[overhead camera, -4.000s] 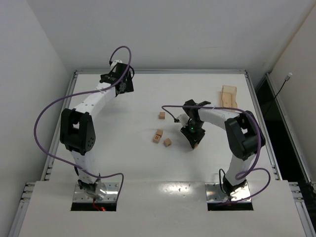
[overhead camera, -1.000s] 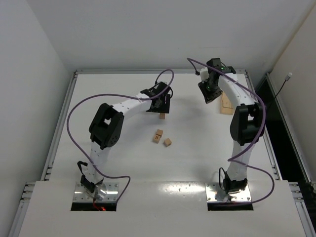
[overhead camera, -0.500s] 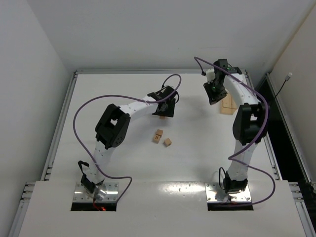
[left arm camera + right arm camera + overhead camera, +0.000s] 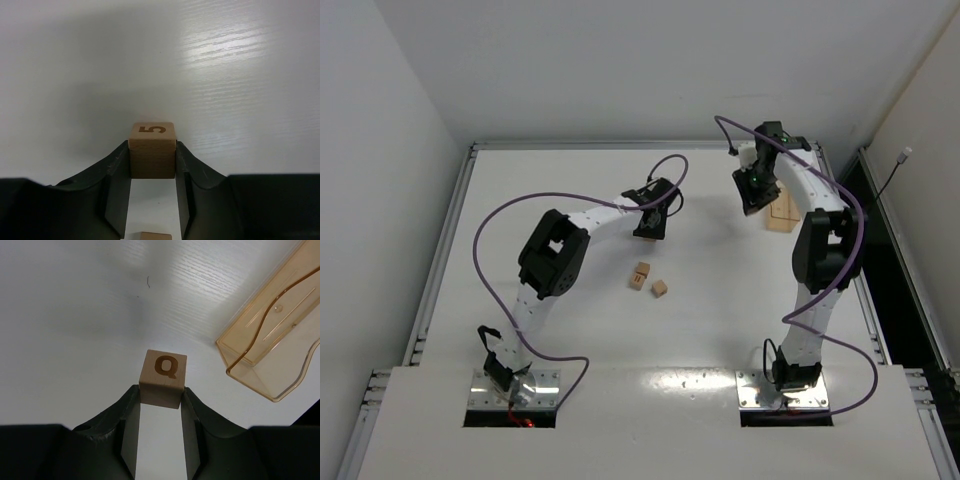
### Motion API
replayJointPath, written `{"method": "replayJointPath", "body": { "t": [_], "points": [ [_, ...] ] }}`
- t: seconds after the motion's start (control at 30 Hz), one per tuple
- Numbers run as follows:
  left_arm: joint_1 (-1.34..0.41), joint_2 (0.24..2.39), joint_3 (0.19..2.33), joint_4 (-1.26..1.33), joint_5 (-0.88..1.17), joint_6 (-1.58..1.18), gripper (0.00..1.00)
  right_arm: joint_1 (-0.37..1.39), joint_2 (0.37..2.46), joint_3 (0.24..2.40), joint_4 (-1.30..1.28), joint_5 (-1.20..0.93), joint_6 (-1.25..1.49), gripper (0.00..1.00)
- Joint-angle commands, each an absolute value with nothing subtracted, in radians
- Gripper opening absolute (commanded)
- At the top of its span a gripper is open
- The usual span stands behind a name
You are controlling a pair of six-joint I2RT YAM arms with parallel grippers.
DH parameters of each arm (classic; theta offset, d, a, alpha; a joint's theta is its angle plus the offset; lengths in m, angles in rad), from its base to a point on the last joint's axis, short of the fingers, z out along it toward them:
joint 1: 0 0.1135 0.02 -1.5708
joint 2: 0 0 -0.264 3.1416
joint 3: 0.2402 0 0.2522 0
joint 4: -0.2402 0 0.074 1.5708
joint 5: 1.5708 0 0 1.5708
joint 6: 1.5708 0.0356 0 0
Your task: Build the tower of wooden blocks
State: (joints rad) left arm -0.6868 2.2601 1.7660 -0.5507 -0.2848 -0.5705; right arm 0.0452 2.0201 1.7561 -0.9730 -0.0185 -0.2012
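left jaws clamped the block marked 5 (image 4: 152, 136) between their tips; right jaws likewise clamped the block marked q (image 4: 164, 371)

Bottom edge cuts second block (image 4: 155, 236); right edge crops amber tray (image 4: 270, 325).

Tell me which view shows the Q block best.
The right wrist view: the Q block sits mid-frame with its letter sharp, clamped in the right gripper. In the top external view it cannot be made out under that gripper. The left wrist view shows only the 5 block and part of another block.
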Motion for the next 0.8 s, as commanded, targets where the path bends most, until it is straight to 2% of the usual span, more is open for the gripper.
{"method": "replayJointPath", "body": {
  "t": [0.0, 0.03, 0.27, 0.77],
  "points": [
    [-0.692, 2.263, 1.802, -0.548, -0.288, -0.595, 0.06, 0.043, 1.970, 1.749, -0.974, -0.048, -0.196, 0.00],
    [-0.701, 2.249, 1.789, -0.548, -0.288, -0.595, 0.00, 0.043, 1.970, 1.740, -0.974, -0.048, -0.196, 0.00],
    [-0.721, 2.157, 1.660, -0.568, -0.239, -0.670, 0.00, 0.043, 1.960, 1.730, -0.974, -0.048, -0.196, 0.00],
    [-0.762, 2.075, 1.560, -0.568, -0.276, -0.715, 0.00, 0.052, 1.902, 1.669, -0.974, -0.048, -0.196, 0.00]
  ]
}}
